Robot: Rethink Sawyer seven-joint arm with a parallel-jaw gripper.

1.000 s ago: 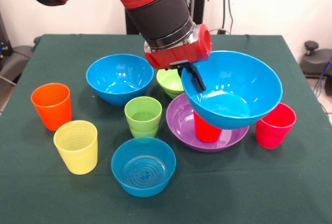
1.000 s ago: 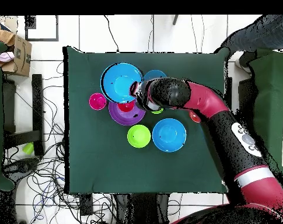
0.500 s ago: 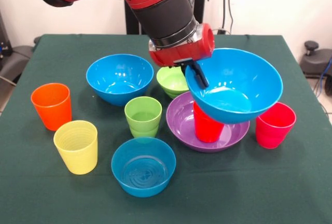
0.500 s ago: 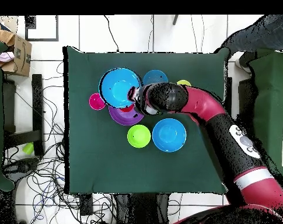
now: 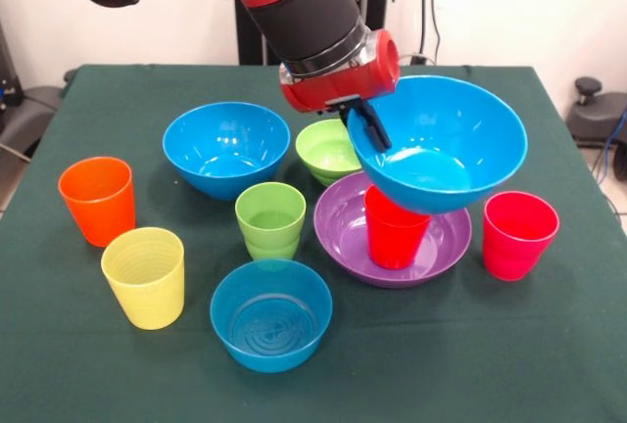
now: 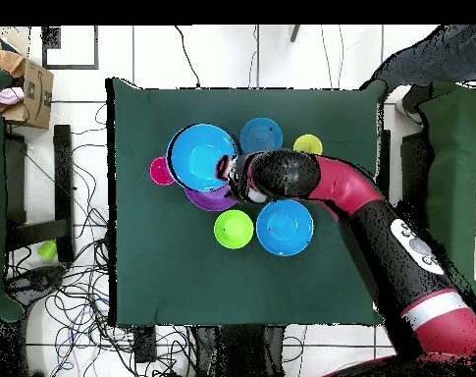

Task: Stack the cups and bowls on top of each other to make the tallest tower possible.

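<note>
Large blue bowl in hand.
My gripper (image 5: pixel 370 127) pinches the large blue bowl (image 5: pixel 441 154) by its rim, tilted, over the red cup (image 5: pixel 394 229) in the purple bowl (image 5: pixel 338 222).

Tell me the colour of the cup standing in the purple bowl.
Red cup; the front view shows it best, standing in the purple bowl.

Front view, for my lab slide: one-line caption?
Sawyer gripper holds a large glossy blue plastic bowl by its rim above a red cup.
</note>
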